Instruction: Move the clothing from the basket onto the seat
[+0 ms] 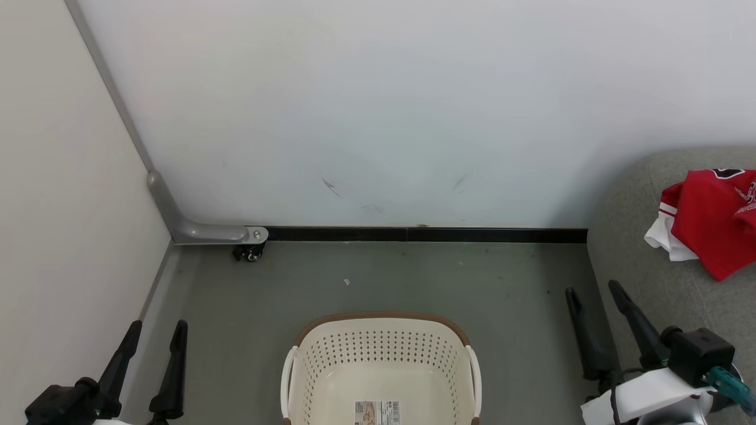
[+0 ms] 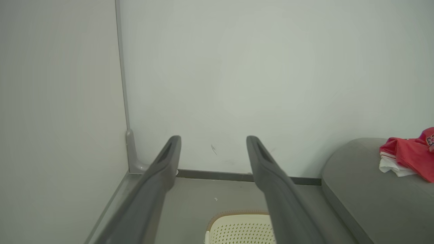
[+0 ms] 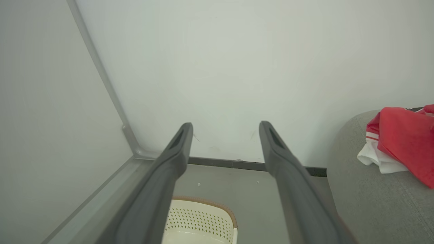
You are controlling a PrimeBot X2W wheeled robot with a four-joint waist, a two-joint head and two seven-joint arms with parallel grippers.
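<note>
Tapered left tool point(image 1: 159, 324), perforated plastic basket point(image 1: 378, 349)

Basket: the oval cream-white perforated plastic basket with brown rim point(image 1: 381, 316) runs off the head view's bottom edge, so its near half is unseen.
Label: the printing on the barcode label point(image 1: 377, 411) inside it is too small to read.
Clothing: the bright red garments with white trim point(image 1: 706, 218) are cut by the right edge; the number of pieces is unclear.
Sofa: the light grey fabric sofa point(image 1: 644, 248) runs off the right and bottom edges.
</note>
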